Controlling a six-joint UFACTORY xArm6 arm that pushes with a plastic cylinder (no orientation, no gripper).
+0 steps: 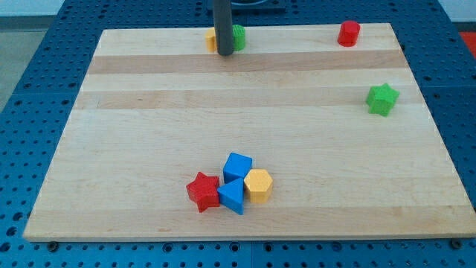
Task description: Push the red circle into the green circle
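The red circle (349, 33) stands near the board's top edge, toward the view's right. The green circle (238, 36) sits at the top edge near the middle, partly hidden behind my rod. My tip (224, 53) rests on the board just at the lower left of the green circle, between it and an orange block (211, 40) whose shape I cannot make out. The red circle is far to the right of my tip.
A green star (382, 99) lies at the right. Near the view's bottom a cluster holds a red star (203, 191), a blue cube (238, 167), a blue triangle (232, 196) and an orange hexagon (258, 185). The wooden board (149, 134) lies on a blue perforated table.
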